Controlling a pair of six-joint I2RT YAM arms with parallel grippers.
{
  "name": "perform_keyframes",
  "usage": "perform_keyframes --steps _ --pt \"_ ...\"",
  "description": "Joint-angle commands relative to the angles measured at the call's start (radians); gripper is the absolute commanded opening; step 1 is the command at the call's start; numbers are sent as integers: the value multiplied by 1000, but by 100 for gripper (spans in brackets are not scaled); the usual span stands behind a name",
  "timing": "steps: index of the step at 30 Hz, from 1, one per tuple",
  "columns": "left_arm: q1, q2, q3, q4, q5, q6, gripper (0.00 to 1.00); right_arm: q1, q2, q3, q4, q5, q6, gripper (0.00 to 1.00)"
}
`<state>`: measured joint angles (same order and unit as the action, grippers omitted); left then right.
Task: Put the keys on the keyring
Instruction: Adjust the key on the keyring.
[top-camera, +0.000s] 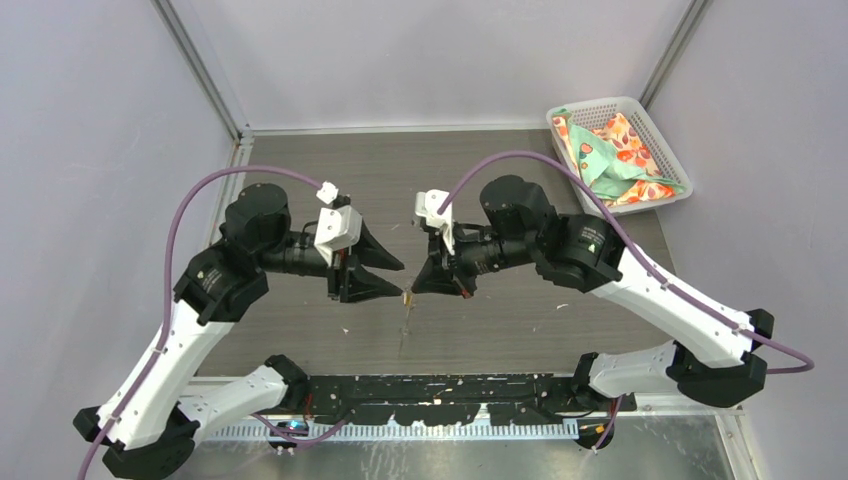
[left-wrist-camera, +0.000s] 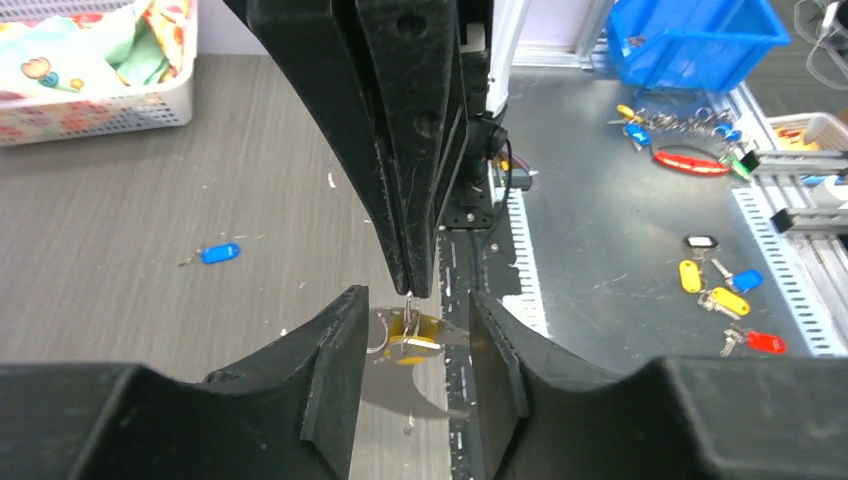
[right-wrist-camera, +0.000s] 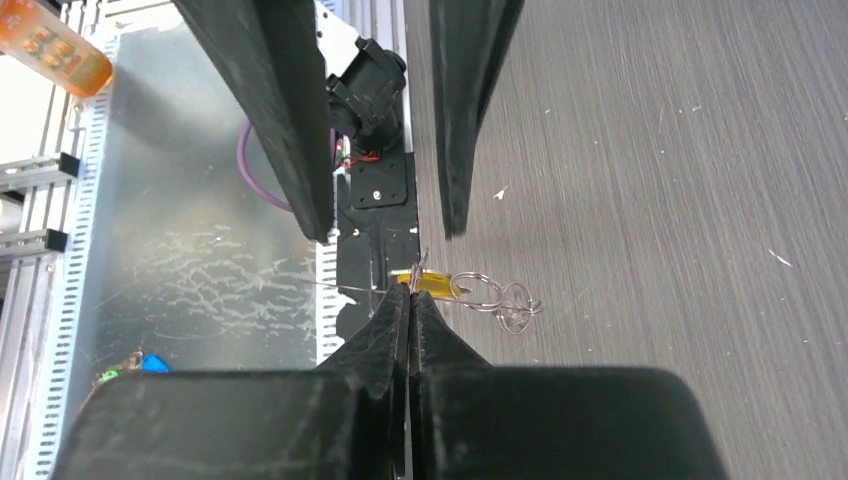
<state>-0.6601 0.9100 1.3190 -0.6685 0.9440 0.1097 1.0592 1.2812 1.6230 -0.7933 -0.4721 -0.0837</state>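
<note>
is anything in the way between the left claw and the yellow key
Nothing visible blocks it. The yellow key sits just beyond the fingertips of the open left claw. The only thing close is the right claw, shut on the key's thin wire from the opposite side.

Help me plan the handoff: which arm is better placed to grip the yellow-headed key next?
Left. The left claw, open, is just short of the small yellow plastic-headed key; the right claw is shut, pinching the thin grey wire that carries it.
</note>
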Motion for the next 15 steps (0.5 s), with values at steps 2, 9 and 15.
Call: perform_keyframes --steps 2,9,15 --pt "-1 -37 51 -104 -42 168 44 -3 -122 -116 255 13 58 1" --pt "0 -77 -60 -6 -78 242 38 -2 -137 -144 298 -25 83 1" --pt "0 -68 -61 69 -100 240 23 -2 -151 -175 359 -39 126 1"
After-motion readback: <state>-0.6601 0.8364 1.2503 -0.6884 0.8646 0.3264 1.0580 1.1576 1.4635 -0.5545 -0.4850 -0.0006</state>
